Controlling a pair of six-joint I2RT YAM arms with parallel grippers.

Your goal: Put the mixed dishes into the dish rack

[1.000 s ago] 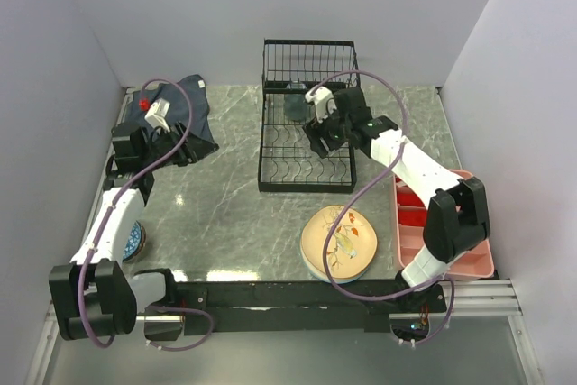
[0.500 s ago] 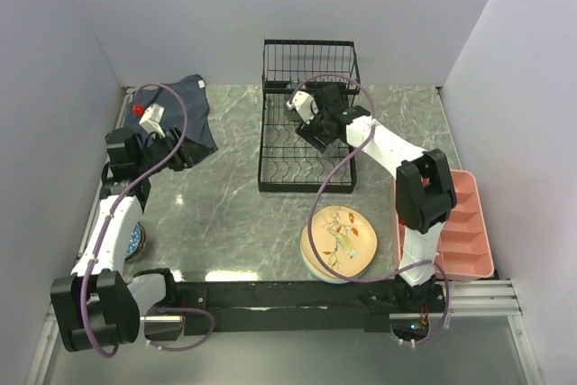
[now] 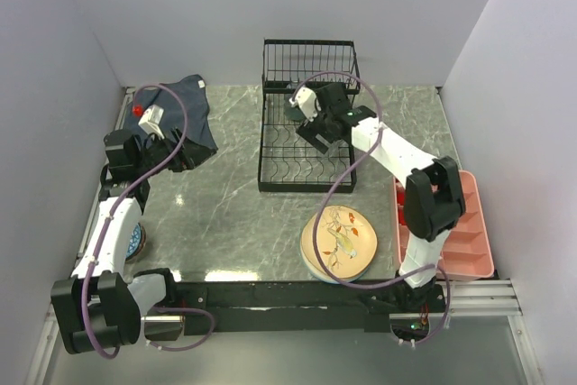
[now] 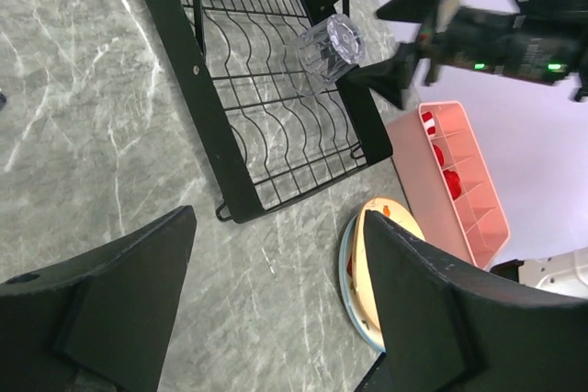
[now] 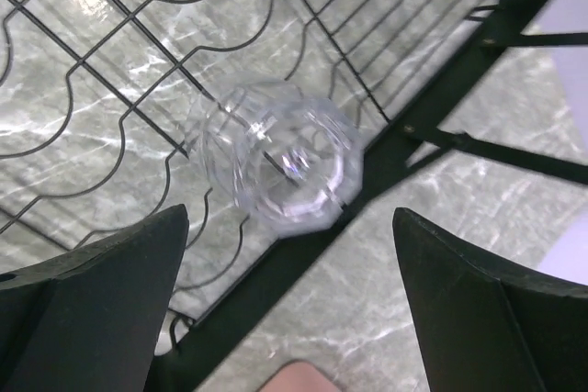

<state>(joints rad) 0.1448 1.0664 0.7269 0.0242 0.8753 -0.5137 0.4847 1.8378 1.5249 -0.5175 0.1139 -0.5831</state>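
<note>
Glass (image 5: 276, 167) stands upside down in the rack (image 3: 270, 182), with the right gripper (image 5: 289, 227) open wide above it.

The clear tumbler rests on the rack's wavy wire base, close to the right-hand rail, its faceted bottom turned up to the wrist camera. The right gripper's two dark fingers (image 5: 101, 300) stand well apart on either side and neither touches it. The left gripper (image 4: 276, 218), jaws also spread wide and holding nothing, hangs over the marble table (image 3: 225, 214) to the left of the rack, near the dark cloth (image 3: 194, 105). The peach plate (image 3: 340, 242) sits on the table in front of the rack, a blue bowl (image 3: 135, 241) lies by the left arm, and the pink tray (image 3: 469, 223) stands at the right edge.
</note>
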